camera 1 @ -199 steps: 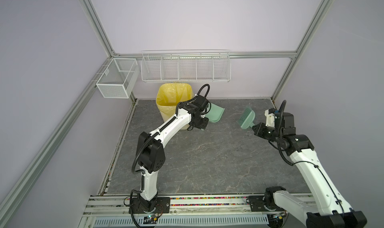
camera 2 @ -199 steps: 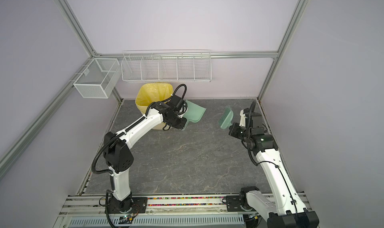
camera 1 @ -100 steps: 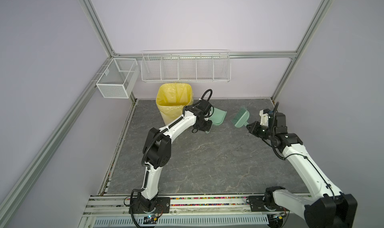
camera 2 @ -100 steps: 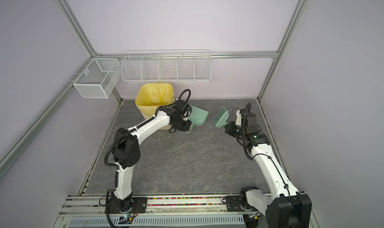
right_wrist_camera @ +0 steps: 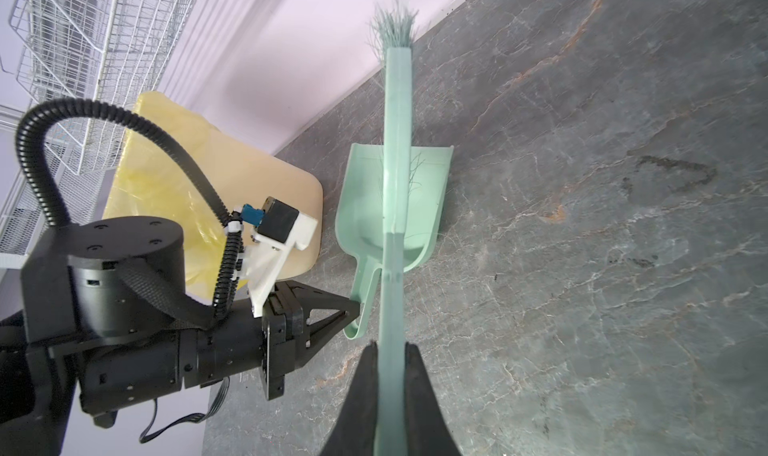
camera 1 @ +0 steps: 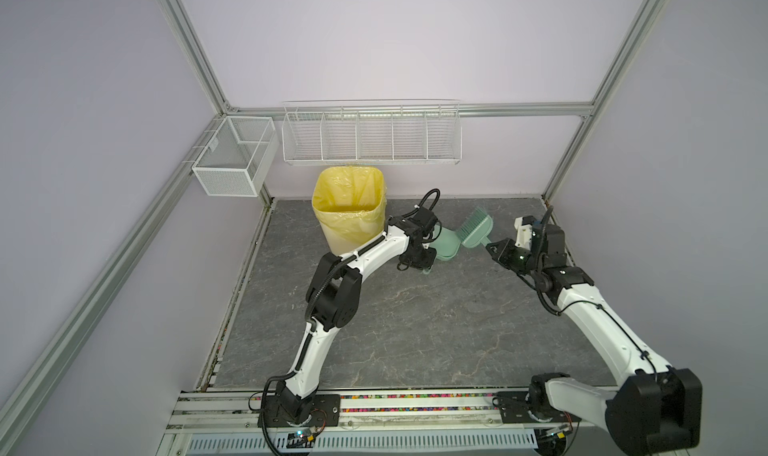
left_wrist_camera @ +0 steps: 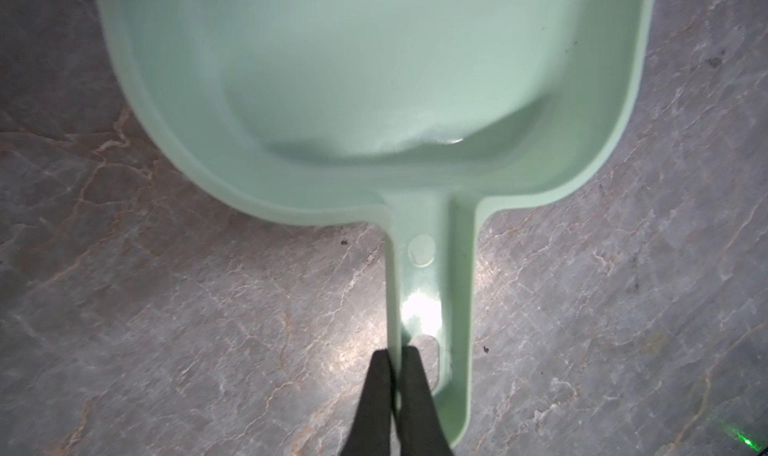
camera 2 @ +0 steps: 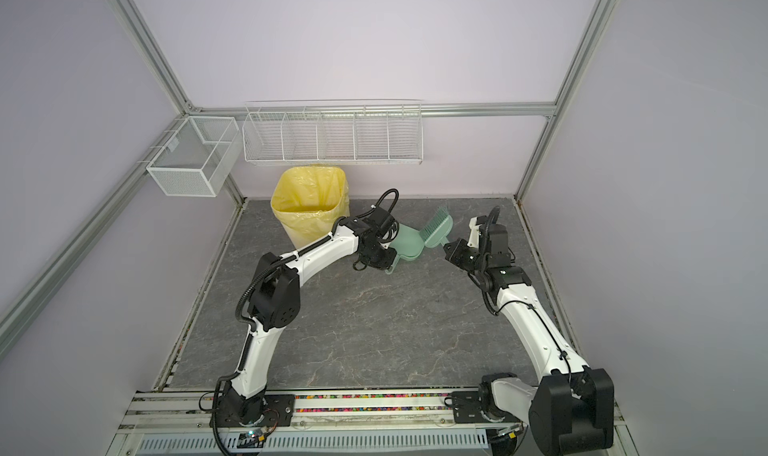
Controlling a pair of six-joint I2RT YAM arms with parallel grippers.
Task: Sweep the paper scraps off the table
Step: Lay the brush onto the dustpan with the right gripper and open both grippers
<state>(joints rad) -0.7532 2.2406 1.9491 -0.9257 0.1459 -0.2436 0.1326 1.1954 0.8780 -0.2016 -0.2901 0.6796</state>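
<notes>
L tool (left_wrist_camera: pixel 395 352) pinches dustpan (left_wrist_camera: pixel 374 80) handle, dustpan empty on counter (left_wrist_camera: pixel 166 308); R tool (right_wrist_camera: pixel 390 346) clamps brush (right_wrist_camera: pixel 397 142), held in the air by the dustpan. No paper scraps seen near either tool. Prob. wrap-up: you release both.

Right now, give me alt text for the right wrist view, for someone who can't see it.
The right pincer is shut on a mint-green brush whose bristle end reaches across a matching dustpan, held at its handle by the left pincer. A yellow-lined bin stands close by on the dark grey table.
</notes>
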